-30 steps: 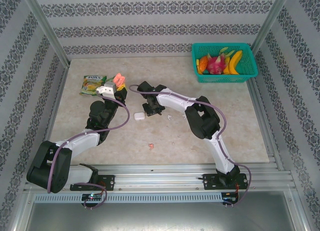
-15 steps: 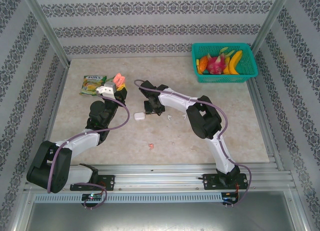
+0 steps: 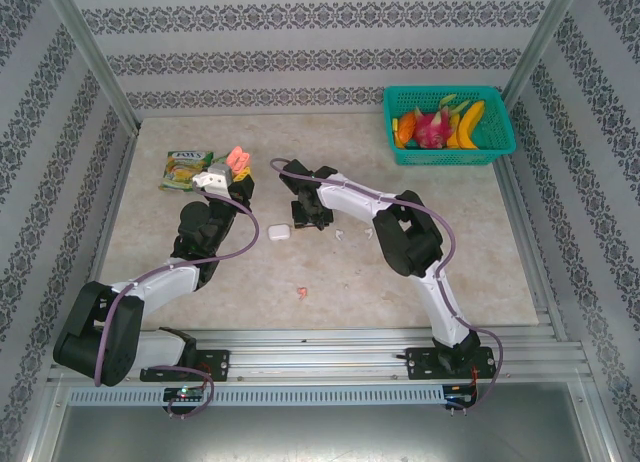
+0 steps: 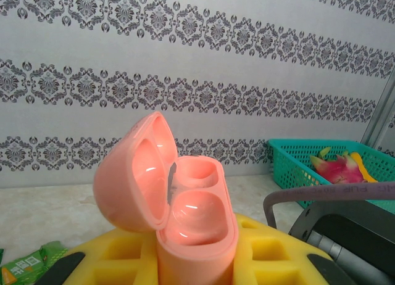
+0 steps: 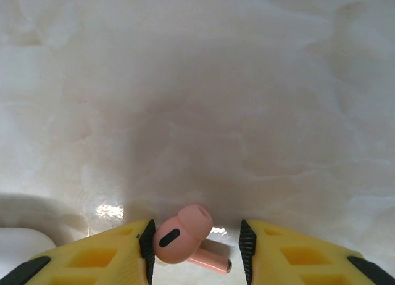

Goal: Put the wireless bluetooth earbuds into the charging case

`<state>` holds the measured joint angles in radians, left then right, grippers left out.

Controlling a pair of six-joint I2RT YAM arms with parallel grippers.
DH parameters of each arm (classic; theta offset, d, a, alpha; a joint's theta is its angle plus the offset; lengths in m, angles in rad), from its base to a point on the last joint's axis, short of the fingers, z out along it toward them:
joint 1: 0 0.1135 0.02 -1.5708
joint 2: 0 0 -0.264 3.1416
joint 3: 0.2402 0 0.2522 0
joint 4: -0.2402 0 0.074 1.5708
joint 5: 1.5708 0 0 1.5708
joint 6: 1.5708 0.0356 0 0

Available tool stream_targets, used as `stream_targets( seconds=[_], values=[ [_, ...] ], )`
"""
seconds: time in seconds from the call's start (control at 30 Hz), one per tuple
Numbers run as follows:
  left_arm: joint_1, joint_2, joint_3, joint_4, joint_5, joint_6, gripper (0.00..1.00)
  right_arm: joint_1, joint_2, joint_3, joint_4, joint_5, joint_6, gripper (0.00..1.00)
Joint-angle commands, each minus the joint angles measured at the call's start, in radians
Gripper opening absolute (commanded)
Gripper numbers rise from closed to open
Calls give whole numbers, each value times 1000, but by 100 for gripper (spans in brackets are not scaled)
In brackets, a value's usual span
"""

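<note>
Green packet (image 3: 185, 169): flat on the tabletop (image 3: 480, 242), well left of the white case (image 3: 277, 233) and farther back.
Left hand (image 4: 194, 263): left of the white case and behind it. It is clamped tight on the pink charging case (image 4: 197, 226).
Pink charging case: upright between the yellow fingers (image 4: 111, 260), lid (image 4: 139, 174) swung open. Both wells look empty.
White case: on the tabletop between the two hands. Its lid is down.
Loose pink earbud (image 3: 300, 293): alone on the tabletop, nearer the arm bases than the white case and slightly to its right.
Right hand (image 5: 196, 251): just right of the white case, pointing down at the tabletop. Fingers stand partway apart and are not clamped.
Second pink earbud (image 5: 179, 239): on the tabletop between the right hand's pads. The bulb is against the pad on the white-case side; the stem tip stops short of the other pad.
White earbud (image 3: 340, 234): on the tabletop, near the white case on its right, past the right hand.
Teal basket (image 3: 450, 154): well right of the white case at the back of the tabletop, holding fruit (image 3: 432, 128).
</note>
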<state>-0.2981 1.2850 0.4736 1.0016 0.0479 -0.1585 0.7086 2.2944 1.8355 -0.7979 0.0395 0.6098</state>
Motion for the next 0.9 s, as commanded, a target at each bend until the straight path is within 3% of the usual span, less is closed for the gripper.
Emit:
stream_targets(
  seconds=[0.0, 0.37, 0.87],
  values=[
    [14, -3, 26, 21, 7, -7, 0, -4, 33, 25, -19, 36, -108, 44],
    [14, 0, 27, 19, 8, -9, 0, -12, 40, 34, 21, 3, -434, 46],
    [13, 5, 33, 13, 11, -9, 0, -19, 69, 61, 13, -37, -486, 45]
  ],
)
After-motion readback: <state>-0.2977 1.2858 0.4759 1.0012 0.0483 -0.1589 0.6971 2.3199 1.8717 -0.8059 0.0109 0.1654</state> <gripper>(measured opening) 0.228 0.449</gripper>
